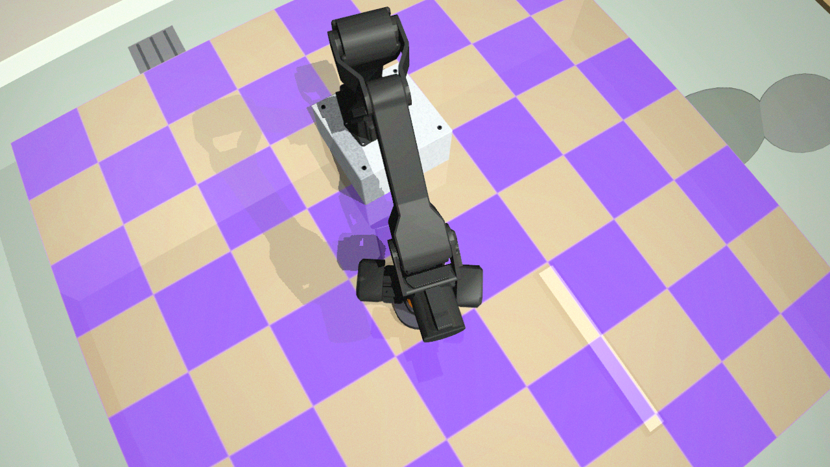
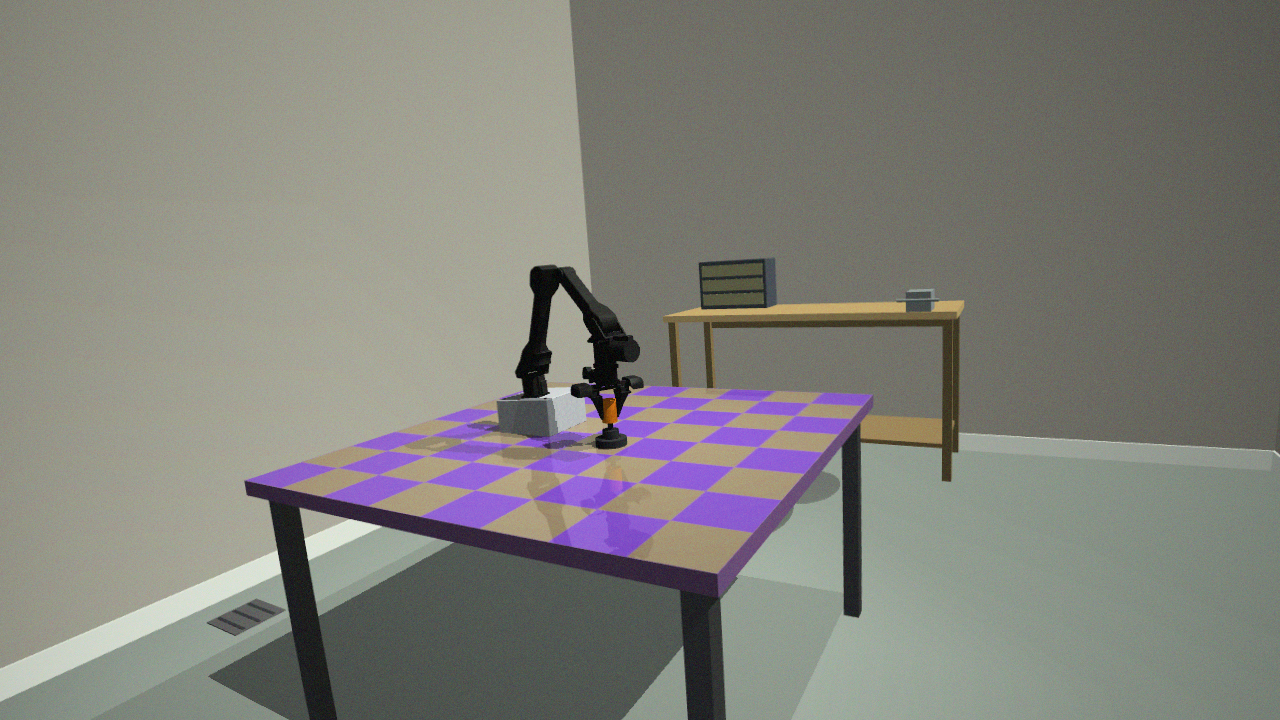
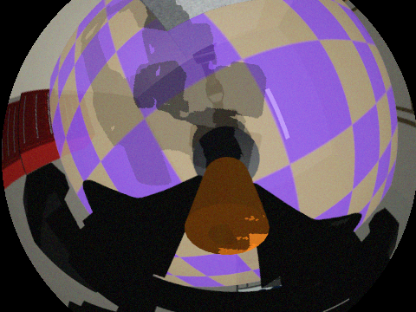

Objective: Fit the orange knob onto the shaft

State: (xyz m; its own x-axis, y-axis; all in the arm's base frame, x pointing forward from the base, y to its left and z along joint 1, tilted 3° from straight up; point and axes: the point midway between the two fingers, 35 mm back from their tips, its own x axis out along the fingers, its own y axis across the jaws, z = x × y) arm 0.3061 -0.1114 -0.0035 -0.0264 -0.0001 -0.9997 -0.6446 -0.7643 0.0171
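1. Grip: complete. The black parallel-jaw tool (image 1: 415, 293) (image 2: 610, 410) (image 3: 225, 184) is clenched on the orange cylindrical knob (image 1: 409, 303) (image 2: 610, 411) (image 3: 227, 208).
2. Positioning: apparently complete. The knob is upright above the dark round pedestal (image 1: 408, 316) (image 2: 611, 441) (image 3: 251, 152), which stands on the purple-and-tan chequered tabletop (image 1: 498, 418) (image 2: 483, 507) (image 3: 321, 82).
3. Seating: incomplete. A dark narrow section separates knob and pedestal in the exterior view. Whether the knob touches the shaft tip cannot be determined.
4. Remaining, as judged: align the flats by rotation, press fully down, release.
5. Containers: 0 in use; the knob's hole is hidden.
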